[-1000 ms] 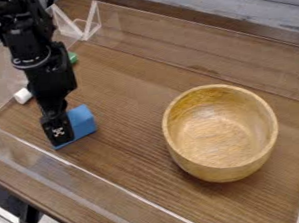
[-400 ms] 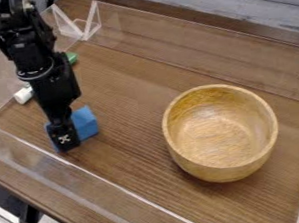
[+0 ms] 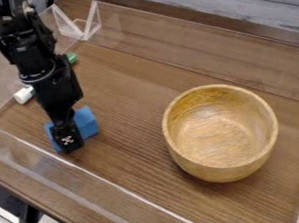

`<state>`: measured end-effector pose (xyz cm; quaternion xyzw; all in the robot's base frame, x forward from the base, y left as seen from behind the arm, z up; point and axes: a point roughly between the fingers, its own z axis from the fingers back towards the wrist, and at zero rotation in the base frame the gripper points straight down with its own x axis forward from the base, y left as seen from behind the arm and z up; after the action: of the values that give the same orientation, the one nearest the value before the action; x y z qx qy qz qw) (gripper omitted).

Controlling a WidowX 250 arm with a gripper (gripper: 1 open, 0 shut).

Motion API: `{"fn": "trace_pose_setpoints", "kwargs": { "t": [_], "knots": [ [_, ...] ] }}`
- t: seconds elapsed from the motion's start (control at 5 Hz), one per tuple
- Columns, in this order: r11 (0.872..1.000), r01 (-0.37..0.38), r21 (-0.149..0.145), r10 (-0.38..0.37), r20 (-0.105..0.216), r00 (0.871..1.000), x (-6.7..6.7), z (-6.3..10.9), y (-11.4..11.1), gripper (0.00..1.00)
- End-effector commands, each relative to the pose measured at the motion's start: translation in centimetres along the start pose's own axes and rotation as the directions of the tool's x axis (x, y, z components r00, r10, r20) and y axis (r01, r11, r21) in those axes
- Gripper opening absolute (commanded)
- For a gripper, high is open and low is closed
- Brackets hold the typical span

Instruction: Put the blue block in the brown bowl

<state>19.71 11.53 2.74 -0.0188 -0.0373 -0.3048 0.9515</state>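
So the gripper (image 3: 69,138) is reaching down with its jaws spread wide — right at the blue block (image 3: 79,129), which is sitting on the left side of the wooden table (image 3: 137,150). The brown bowl (image 3: 220,133) is resting well apart, over to the right.

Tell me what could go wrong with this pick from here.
The black metal fingers overlap the small blue block in this view, so closing them might grip it off-centre or nudge it away. The block also sits near the table's edge, so a push that way could press it against the clear wall. The round brown wooden bowl stands apart from it, so a weak grip might drop it midway.
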Motion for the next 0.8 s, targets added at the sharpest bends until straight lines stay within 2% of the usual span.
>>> {"fn": "trace_pose_setpoints", "kwargs": {
  "t": [0.0,0.4,0.6],
  "knots": [
    [1.0,-0.009,0.025,0.009,0.024,1.0,0.27,0.61,0.87,1.0],
    [1.0,-0.011,0.012,0.011,0.036,0.999,0.6,0.5,1.1,1.0],
    [1.0,-0.016,0.01,0.016,0.041,0.999,0.7,0.18,1.17,0.0]
  ]
}}
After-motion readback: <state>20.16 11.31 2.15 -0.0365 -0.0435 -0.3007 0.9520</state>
